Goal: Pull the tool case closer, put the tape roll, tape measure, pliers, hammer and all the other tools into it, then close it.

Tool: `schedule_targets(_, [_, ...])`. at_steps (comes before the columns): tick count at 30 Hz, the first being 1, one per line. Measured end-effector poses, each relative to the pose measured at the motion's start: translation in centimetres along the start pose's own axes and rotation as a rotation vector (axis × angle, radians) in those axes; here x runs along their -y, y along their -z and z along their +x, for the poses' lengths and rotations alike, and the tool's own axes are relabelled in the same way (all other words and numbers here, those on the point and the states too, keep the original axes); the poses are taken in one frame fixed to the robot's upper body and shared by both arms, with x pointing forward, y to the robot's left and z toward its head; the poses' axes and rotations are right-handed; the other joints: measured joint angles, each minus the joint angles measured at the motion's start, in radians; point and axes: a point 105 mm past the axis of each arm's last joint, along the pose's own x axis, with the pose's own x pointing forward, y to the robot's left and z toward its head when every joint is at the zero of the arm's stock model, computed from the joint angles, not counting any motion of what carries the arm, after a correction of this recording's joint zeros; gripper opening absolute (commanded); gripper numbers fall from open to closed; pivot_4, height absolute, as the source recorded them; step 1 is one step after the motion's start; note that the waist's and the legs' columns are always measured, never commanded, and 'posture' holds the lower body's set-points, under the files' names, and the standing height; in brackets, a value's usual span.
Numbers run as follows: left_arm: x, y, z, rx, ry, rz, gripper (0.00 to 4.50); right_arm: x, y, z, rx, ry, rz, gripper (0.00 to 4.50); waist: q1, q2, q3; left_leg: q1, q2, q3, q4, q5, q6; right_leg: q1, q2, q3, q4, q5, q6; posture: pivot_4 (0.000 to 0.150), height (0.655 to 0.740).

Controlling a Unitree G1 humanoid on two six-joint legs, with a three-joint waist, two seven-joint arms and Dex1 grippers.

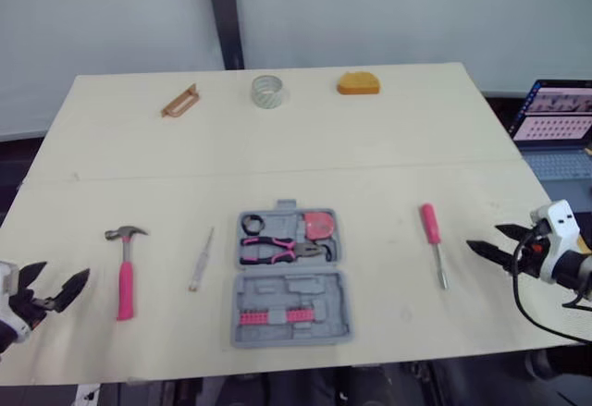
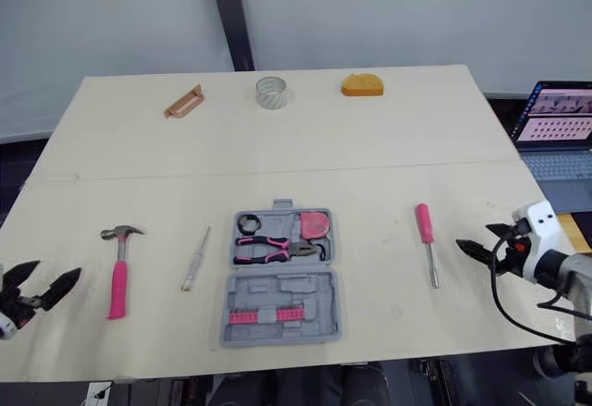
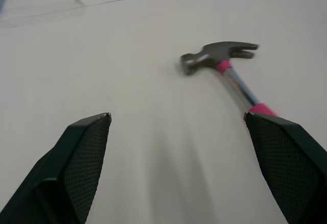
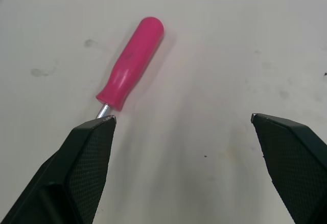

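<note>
An open grey tool case [image 1: 289, 327] lies near the table's front middle. Pink pliers [image 1: 277, 250], a pink tape measure [image 1: 319, 225] and a small black ring [image 1: 252, 224] sit in its far half, and a pink bit strip [image 1: 276, 316] in its near half. Left of the case lie a thin screwdriver [image 1: 201, 260] and a pink-handled hammer [image 1: 125, 267]. My left gripper [image 1: 65, 272] hangs open just left of the hammer [image 3: 219, 55]. A pink screwdriver [image 1: 433, 239] lies right of the case, with my right gripper [image 1: 483, 237] open beside it. A pale tape roll [image 1: 266, 91] stands at the back.
At the far edge, a tan handle-shaped piece [image 1: 180, 102] lies left of the tape roll and an orange block [image 1: 359, 83] right of it. A laptop [image 1: 555, 119] stands off the table's right side. A seam crosses the table [image 1: 398, 161] at mid depth.
</note>
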Motion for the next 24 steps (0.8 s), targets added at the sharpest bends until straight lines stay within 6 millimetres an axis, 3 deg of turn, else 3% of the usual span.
schedule_targets(10, [-2.0, 1.1, -0.9, -0.030, -0.149, -0.011, 4.47, 0.5, 0.2, 0.4, 0.013, 0.051, 0.000, 4.48, 0.003, 0.000, 0.000, 0.000, 0.000, 0.000, 0.000, 0.000, 0.000, 0.000, 0.000, 0.000, 0.000, 0.000, 0.000, 0.150, 0.7400])
schedule_targets(19, [-1.4, 0.8, -0.5, -0.012, -0.137, -0.011, 4.47, -0.3, -0.5, 0.4, 0.034, 0.024, -0.012, 4.48, 0.003, 0.000, 0.000, 0.000, 0.000, 0.000, 0.000, 0.000, 0.000, 0.000, 0.000, 0.000, 0.000, 0.000, 0.000, 0.150, 0.7400])
schedule_targets(24, [-0.1, -0.3, -0.3, 0.031, -0.095, 0.004, 4.47, -1.6, -2.0, 0.6, 0.072, -0.040, -0.020, 4.48, 0.003, 0.000, 0.000, 0.000, 0.000, 0.000, 0.000, 0.000, 0.000, 0.000, 0.000, 0.000, 0.000, 0.000, 0.000, 0.150, 0.7400])
